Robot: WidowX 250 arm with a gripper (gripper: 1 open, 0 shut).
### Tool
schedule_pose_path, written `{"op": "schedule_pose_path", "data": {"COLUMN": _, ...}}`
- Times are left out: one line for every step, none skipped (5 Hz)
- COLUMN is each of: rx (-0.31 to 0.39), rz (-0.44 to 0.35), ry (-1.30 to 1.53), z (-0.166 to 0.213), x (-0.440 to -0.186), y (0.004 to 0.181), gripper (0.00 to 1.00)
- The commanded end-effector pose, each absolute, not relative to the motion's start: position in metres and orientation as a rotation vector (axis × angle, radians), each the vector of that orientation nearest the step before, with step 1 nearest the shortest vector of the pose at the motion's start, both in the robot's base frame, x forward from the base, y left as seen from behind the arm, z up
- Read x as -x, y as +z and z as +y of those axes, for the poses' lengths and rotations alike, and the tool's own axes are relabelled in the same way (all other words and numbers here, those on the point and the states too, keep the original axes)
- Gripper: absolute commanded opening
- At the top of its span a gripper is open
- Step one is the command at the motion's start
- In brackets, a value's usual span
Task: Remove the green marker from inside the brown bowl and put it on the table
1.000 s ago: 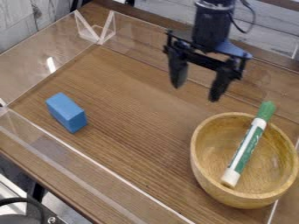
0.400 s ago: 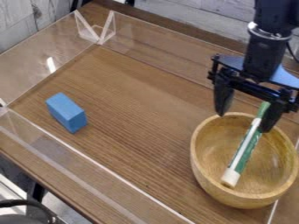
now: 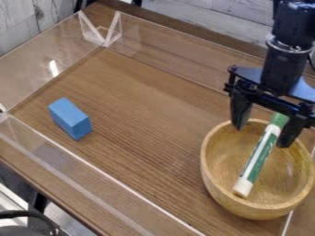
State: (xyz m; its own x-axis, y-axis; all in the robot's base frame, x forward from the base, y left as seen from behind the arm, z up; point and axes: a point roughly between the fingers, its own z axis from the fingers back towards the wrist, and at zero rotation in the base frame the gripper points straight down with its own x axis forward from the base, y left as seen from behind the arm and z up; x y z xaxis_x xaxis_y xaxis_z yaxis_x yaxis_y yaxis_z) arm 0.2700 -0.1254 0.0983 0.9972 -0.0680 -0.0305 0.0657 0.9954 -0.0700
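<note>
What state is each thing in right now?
Jaws: open, spread above the bowl, holding nothing.
Marker: capped, lying aslant in the bowl, green end toward the rim at the arm's side.
Bowl: upright, with the marker in it.
Block: resting on the table, apart from the bowl.

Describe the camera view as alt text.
An open black gripper hovers over a round wooden bowl holding a white marker with a green cap. A blue block lies left on the brown table.
</note>
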Motion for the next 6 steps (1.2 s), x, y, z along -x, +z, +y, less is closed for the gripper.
{"op": "schedule_pose_path", "data": {"rx": 0.104, "rz": -0.055, "ry": -0.083, "z": -0.1308, "x": -0.2726, "y": 0.1209, "gripper": 1.00}}
{"op": "schedule_pose_path", "data": {"rx": 0.108, "rz": -0.072, "ry": -0.091, "z": -0.1305, "x": -0.2734, "y": 0.1202, "gripper": 1.00}}
{"op": "schedule_pose_path", "data": {"rx": 0.114, "rz": -0.090, "ry": -0.097, "z": -0.1290, "x": -0.2752, "y": 0.1185, "gripper": 1.00}}
{"op": "schedule_pose_path", "data": {"rx": 0.118, "rz": -0.103, "ry": -0.100, "z": -0.1287, "x": -0.2768, "y": 0.1177, "gripper": 1.00}}
{"op": "schedule_pose_path", "data": {"rx": 0.122, "rz": -0.116, "ry": -0.102, "z": -0.1279, "x": -0.2787, "y": 0.1166, "gripper": 1.00}}
{"op": "schedule_pose_path", "data": {"rx": 0.125, "rz": -0.125, "ry": -0.105, "z": -0.1272, "x": -0.2802, "y": 0.1157, "gripper": 1.00}}
